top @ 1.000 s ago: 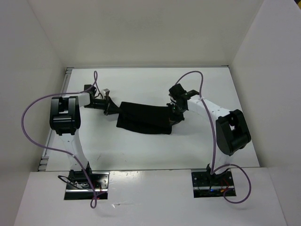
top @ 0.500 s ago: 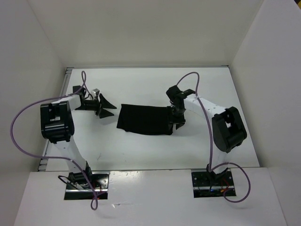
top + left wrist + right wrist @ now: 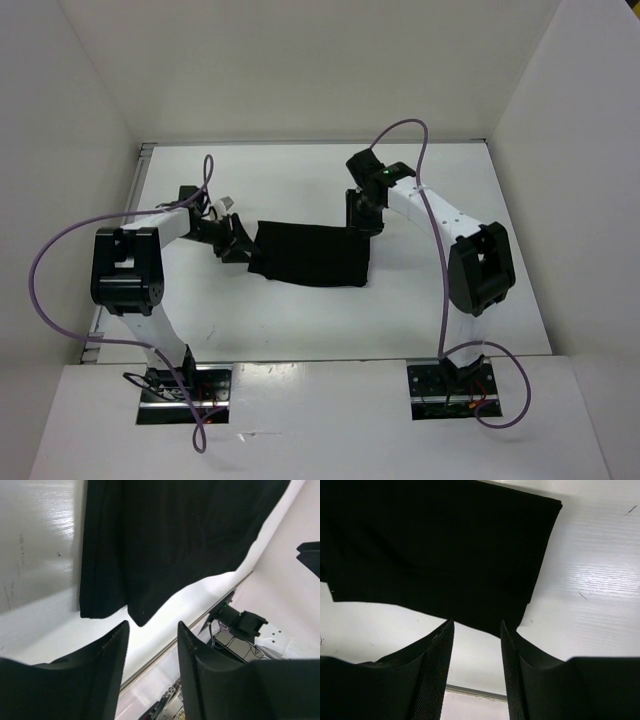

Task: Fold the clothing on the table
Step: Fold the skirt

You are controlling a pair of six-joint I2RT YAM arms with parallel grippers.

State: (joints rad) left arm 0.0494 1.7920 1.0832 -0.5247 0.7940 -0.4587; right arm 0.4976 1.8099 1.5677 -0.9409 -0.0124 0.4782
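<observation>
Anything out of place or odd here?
Minor only: the folded black fabric clothing lies slightly slanted on the white table, and the left wrist view shows its layers' edges stepped, not lined up. No spill or damage.

Bare table (image 3: 300, 320) around clothing (image 3: 310, 255) (walls (image 3: 80, 150) hem sides)

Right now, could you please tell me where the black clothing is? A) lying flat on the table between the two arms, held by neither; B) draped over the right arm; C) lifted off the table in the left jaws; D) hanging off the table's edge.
A: the clothing lies flat on the table, and both wrist views show open jaws with nothing between them.
</observation>
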